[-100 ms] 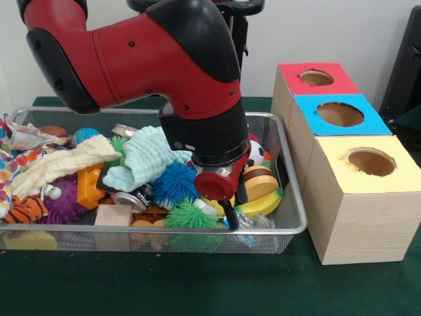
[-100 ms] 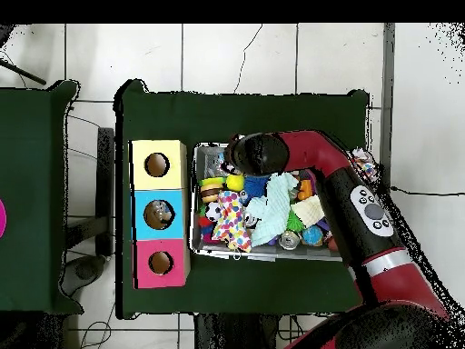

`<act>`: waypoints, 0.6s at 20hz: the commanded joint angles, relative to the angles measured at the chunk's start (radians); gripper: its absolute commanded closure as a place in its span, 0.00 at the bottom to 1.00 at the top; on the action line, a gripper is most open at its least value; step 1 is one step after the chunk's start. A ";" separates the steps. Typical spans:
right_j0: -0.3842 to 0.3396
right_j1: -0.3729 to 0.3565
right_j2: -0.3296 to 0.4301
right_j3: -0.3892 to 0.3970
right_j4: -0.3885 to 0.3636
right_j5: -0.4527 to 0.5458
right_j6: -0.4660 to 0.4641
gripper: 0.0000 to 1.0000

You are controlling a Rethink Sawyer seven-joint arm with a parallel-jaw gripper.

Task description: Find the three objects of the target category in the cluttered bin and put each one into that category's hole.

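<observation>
While the gripper (image 1: 230, 212) dips into the mesh bin (image 1: 293, 197) — grip state unclear — colourful toys lie jumbled.

White tiled floor (image 2: 272, 54), dk green table (image 2: 254, 114), pale wall (image 1: 329, 33) behind.

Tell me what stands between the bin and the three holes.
Only the bin's wire wall beside the boxes. The red hole, blue hole and yellow hole open upward with nothing visible over them. The gripper is down in the clutter.
</observation>
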 commanded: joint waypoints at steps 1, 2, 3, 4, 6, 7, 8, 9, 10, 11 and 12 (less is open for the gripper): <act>-0.019 0.056 -0.068 0.028 -0.123 -0.085 -0.182 0.00; -0.023 0.052 -0.070 0.039 -0.123 -0.092 -0.172 0.00; -0.025 0.043 -0.070 0.053 -0.124 -0.099 -0.164 0.00; -0.028 0.034 -0.071 0.067 -0.125 -0.105 -0.156 0.00; -0.037 0.017 -0.068 0.096 -0.119 -0.112 -0.147 0.00; -0.041 0.011 -0.067 0.107 -0.118 -0.114 -0.144 0.00; -0.049 0.008 -0.066 0.117 -0.118 -0.118 -0.146 0.00; -0.050 0.003 -0.069 0.124 -0.124 -0.128 -0.139 0.00; -0.052 0.005 -0.071 0.125 -0.129 -0.135 -0.139 0.00; -0.054 0.006 -0.072 0.127 -0.133 -0.142 -0.138 0.00; -0.054 0.008 -0.070 0.127 -0.133 -0.143 -0.139 0.00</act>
